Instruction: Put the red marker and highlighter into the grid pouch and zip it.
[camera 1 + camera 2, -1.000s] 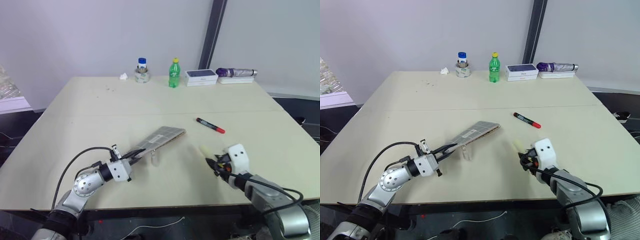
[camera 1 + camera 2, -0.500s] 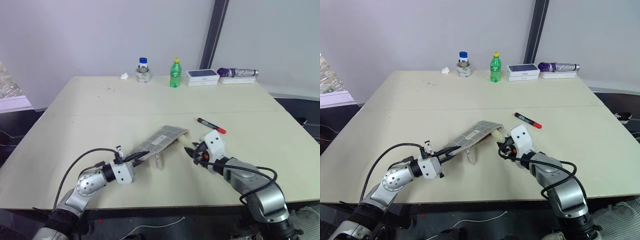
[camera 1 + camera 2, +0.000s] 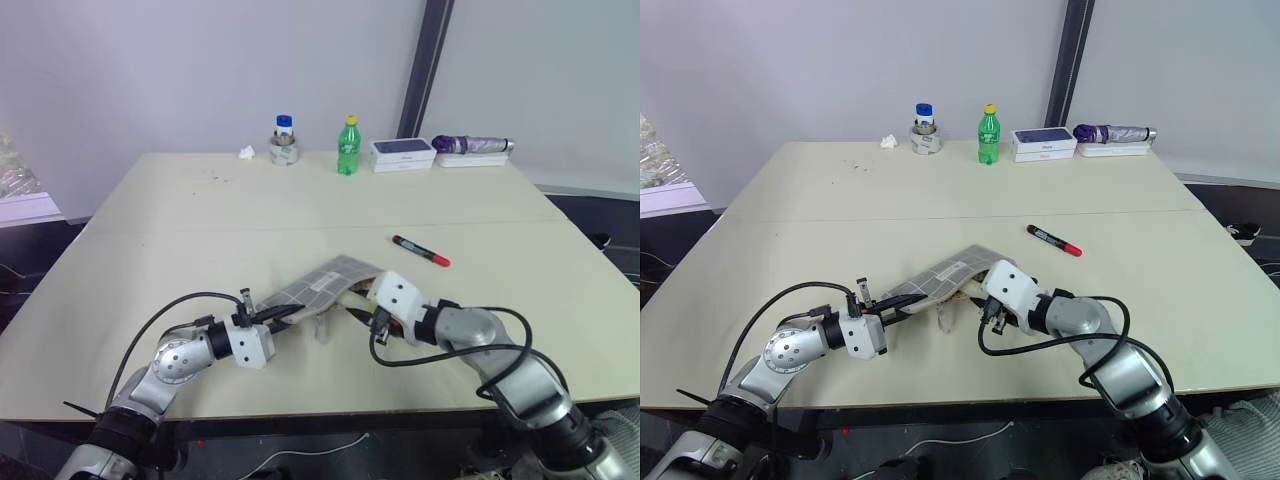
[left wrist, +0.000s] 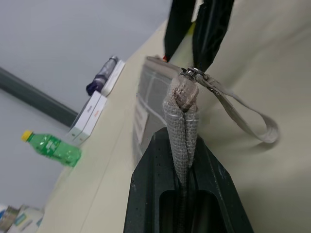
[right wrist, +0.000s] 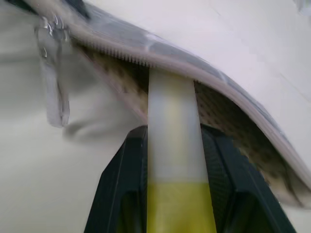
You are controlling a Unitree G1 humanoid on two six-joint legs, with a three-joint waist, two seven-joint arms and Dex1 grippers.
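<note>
- Two hands are busy at the pouch's mouth: our left hand [image 4: 187, 160] is clamped shut on one end of the grid pouch [image 3: 318, 284], by the zipper pull, holding that end up off the surface [image 3: 200, 210], while our right hand [image 5: 172, 170] grips the highlighter [image 5: 172, 145] with its pale tip just entering the opening.
- If the tip catches on the zipper teeth or the inner lining, we judge the push could drag the pouch along or fold its mouth shut instead of seating the highlighter.
- If we let go too early, with most of the yellow body still outside, it may slide back out onto the surface.
- Our left grip covers only a narrow bit of fabric; a hard shove from the right could pull it free and collapse the opening.
- The loose strap [image 4: 243, 109] hanging at the zipper could tangle with the right fingers.
- The red marker [image 3: 420, 251] lies well apart on the surface, beyond the pouch, not yet packed.
</note>
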